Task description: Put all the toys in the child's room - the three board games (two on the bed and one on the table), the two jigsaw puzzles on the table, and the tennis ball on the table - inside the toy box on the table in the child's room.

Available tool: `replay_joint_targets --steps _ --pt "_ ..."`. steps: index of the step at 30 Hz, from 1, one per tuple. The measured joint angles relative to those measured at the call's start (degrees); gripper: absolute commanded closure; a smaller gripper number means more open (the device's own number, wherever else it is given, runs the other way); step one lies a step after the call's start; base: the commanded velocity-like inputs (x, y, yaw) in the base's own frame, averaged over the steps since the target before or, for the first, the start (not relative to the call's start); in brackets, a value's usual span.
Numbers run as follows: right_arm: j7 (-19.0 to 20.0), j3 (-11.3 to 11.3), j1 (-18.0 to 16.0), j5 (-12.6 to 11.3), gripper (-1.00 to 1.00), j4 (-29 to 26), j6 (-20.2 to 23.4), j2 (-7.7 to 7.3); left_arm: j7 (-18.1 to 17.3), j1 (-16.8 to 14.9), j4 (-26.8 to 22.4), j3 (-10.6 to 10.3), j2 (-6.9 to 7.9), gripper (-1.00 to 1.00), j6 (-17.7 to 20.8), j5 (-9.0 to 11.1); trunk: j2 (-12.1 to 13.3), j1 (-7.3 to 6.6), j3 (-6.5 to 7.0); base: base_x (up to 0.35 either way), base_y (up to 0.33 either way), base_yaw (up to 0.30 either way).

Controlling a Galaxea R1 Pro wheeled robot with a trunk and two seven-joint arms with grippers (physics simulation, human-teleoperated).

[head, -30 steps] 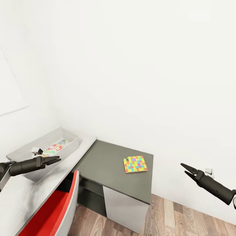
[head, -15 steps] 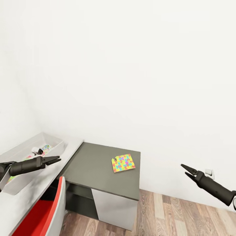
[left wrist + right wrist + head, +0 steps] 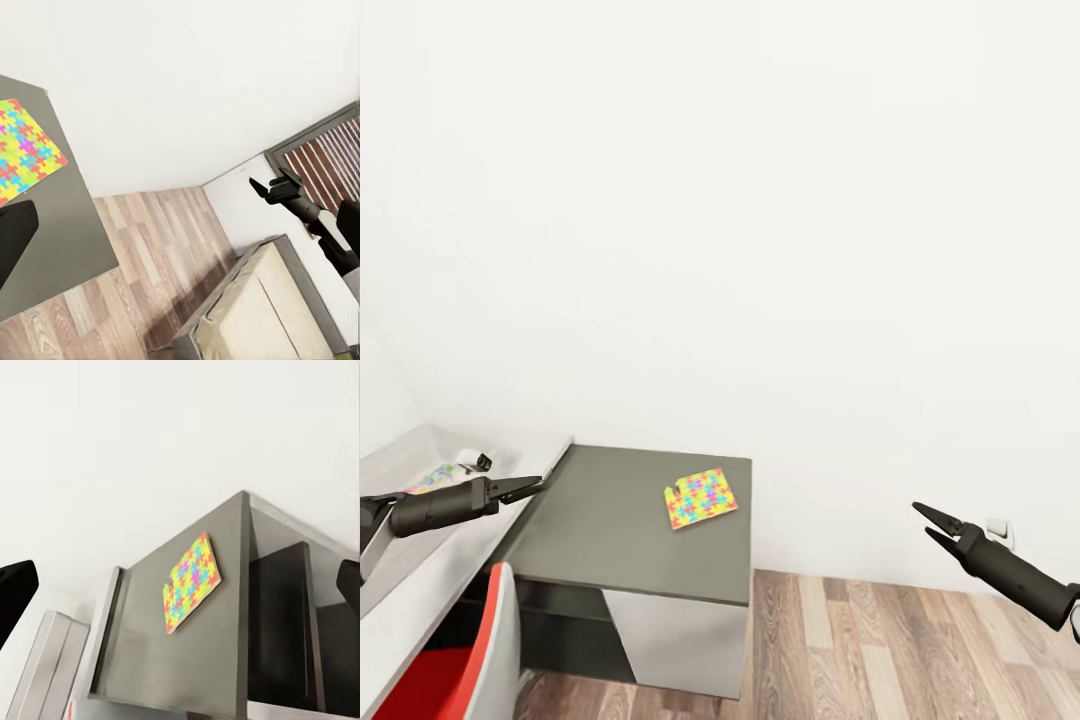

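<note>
Bright, even, diffuse light with no visible source. The white wall (image 3: 780, 200) renders almost flat, nearly washed out, with only faint grey shading toward its lower part. Shadows are soft and weak: a dim one lies under the dark worktop (image 3: 610, 530). No glare. The head view is sharp throughout; the wrist views look slightly soft, their straight edges steeply slanted by perspective.

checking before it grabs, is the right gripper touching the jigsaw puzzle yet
Apart. The head view shows the right gripper open in mid-air over the floor, with a clear gap to the jigsaw puzzle lying on the dark desk.
</note>
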Motion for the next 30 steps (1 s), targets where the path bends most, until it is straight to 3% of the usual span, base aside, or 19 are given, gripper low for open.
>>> replay_joint_targets --steps 11,30 --pt "-0.45 0.55 0.01 0.48 -1.00 0.01 -3.70 0.01 0.00 0.02 -0.02 0.01 0.01 -1.00 0.00 0.01 0.00 0.00 0.00 0.000 0.000 -0.037" --pt "-1.93 0.85 -0.15 0.75 -1.00 0.72 -4.27 0.01 0.00 0.02 -0.02 0.01 0.01 -1.00 0.00 0.01 0.00 0.00 0.00 0.000 0.000 0.000"
